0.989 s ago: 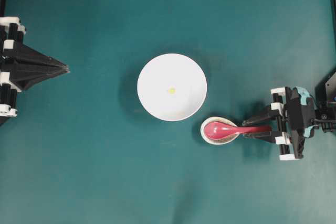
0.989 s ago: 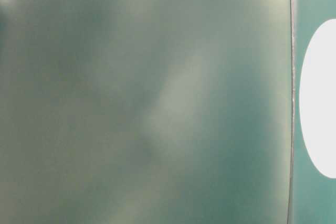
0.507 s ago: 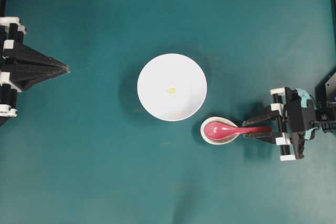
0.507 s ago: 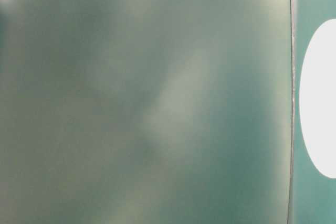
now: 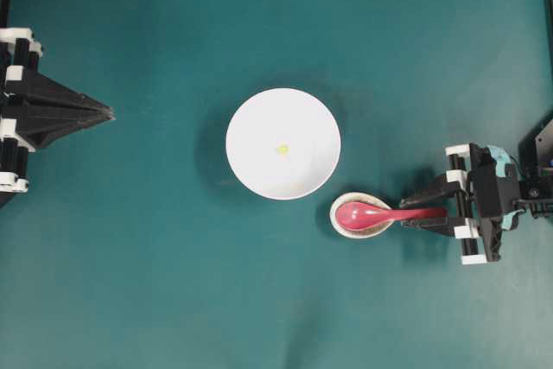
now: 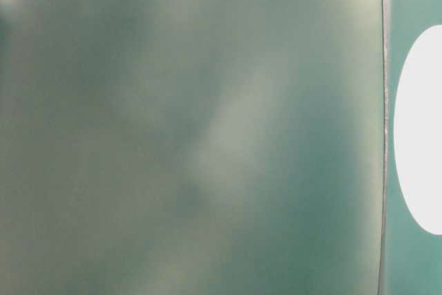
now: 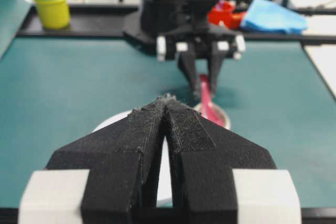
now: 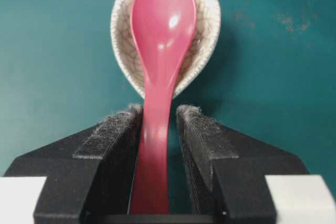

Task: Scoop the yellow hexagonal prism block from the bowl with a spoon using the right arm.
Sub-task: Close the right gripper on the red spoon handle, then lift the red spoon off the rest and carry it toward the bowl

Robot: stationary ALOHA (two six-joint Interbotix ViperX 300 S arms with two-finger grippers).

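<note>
now the right gripper [image 8: 157,116] jaws straddle the glossy pink-red spoon [image 8: 160,40] handle, grip uncertain; left jaws clenched.

speckled rest [image 8: 205,30] on teal mat [image 5: 173,283] | yellow tub [image 7: 51,6] | blue cloth [image 7: 273,18] | red item [image 7: 224,13]

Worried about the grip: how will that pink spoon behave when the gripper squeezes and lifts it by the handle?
The spoon looks glossy, so it may slip between the pads. It looks rigid, so probably no bending. Its scoop sits in the speckled rest, far from the right gripper, so it may droop scoop-first.
</note>
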